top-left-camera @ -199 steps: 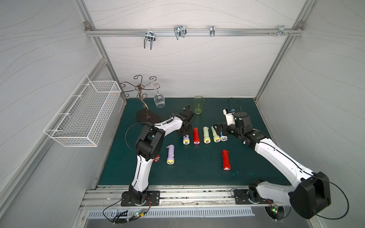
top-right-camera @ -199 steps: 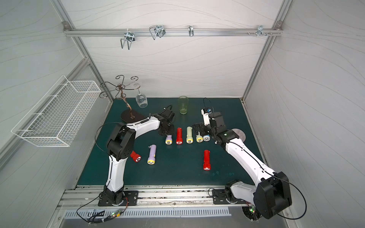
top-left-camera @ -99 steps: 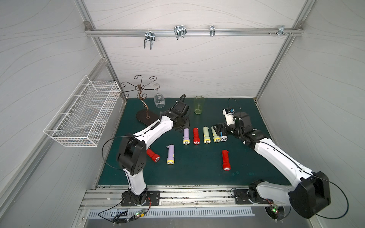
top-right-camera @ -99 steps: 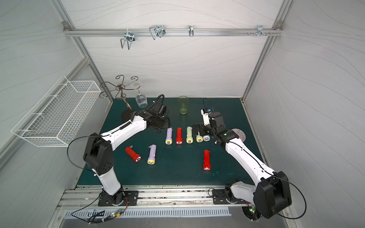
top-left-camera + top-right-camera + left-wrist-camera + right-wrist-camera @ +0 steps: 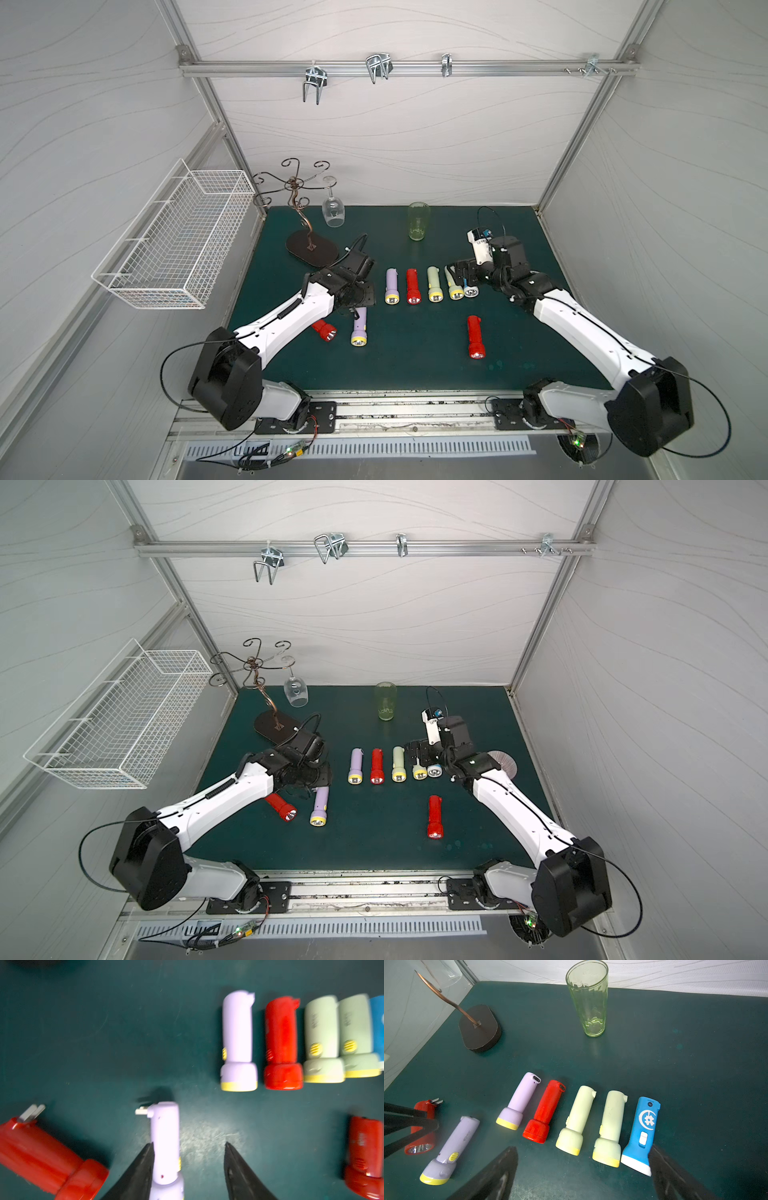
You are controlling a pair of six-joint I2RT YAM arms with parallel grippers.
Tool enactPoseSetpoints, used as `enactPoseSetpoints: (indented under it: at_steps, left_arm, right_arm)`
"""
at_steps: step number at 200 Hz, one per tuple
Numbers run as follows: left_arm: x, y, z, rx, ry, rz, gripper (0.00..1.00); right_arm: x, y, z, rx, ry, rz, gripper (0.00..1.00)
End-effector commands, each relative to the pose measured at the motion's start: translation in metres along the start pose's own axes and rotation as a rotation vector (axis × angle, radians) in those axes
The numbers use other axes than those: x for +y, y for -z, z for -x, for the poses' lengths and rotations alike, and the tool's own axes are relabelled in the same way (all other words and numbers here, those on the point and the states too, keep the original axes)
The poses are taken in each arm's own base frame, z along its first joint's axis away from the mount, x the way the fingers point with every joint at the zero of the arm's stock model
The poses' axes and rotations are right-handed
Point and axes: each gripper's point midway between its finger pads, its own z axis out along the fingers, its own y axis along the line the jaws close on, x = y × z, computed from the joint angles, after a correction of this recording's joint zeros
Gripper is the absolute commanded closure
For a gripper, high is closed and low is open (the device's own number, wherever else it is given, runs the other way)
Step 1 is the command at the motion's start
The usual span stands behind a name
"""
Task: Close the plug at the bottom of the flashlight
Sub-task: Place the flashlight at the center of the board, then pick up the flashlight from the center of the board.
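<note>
- Lilac plastic, smooth, matte: the lilac flashlight (image 5: 165, 1142) lies flat on the green mat (image 5: 415, 365), apart from the row. Its plug (image 5: 142, 1110) is flipped out at the tail, so that's my target.
- Left gripper (image 5: 189, 1144) hangs right over it, jaws part-spread, pinching nothing. One black finger (image 5: 143, 1167) runs along the body's side and the other is over bare mat. Looks off-centre to me, prob. lining up on the tail end.
- Wrist pic is blurred, so I can't tell if that finger touches the body.
- Plug = two flat metal prongs, stiff, poking sideways from a rounded tail. I'd guess a push folds them flush, but the round body may roll or skid on the mat.
- Red flashlight (image 5: 41, 1153) is just beside it, glossy, lying tilted. Its prongs (image 5: 31, 1112) are out too, so prob. another one to do.
- Row of five flashlights (image 5: 433, 282) lies parallel, lens ends toward the arm bases. No prongs stick out on those, as far as I can tell, so they're likely parked as finished.
- Right gripper (image 5: 461, 272) has its jaws spread full wide and empty, at the row's end by the blue flashlight (image 5: 641, 1132). Seems parked clear of the left arm's work.
</note>
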Motion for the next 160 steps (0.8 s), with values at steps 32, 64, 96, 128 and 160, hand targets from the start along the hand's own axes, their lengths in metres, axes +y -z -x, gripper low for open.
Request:
enactPoseSetpoints:
  at_steps: [32,64,96,128,160]
  left_arm:
    - [0.012,-0.031,-0.015,0.018,0.030,0.045,0.48]
    - [0.017,-0.049,-0.019,0.068,0.009,0.103,0.50]
    - [0.013,-0.068,-0.025,0.124,-0.011,0.108,0.51]
    - [0.012,-0.080,-0.025,0.141,-0.017,0.121,0.53]
    - [0.011,-0.085,-0.021,0.143,-0.037,0.132,0.56]
  right_arm:
    - [0.001,-0.001,0.006,-0.010,0.007,-0.005,0.01]
    - [-0.001,-0.002,0.005,-0.007,0.006,-0.016,0.01]
    - [-0.002,-0.002,0.005,-0.009,0.009,-0.025,0.01]
    - [-0.004,-0.002,0.005,-0.007,0.010,-0.031,0.01]
    - [-0.004,-0.004,0.004,-0.002,0.011,-0.033,0.01]
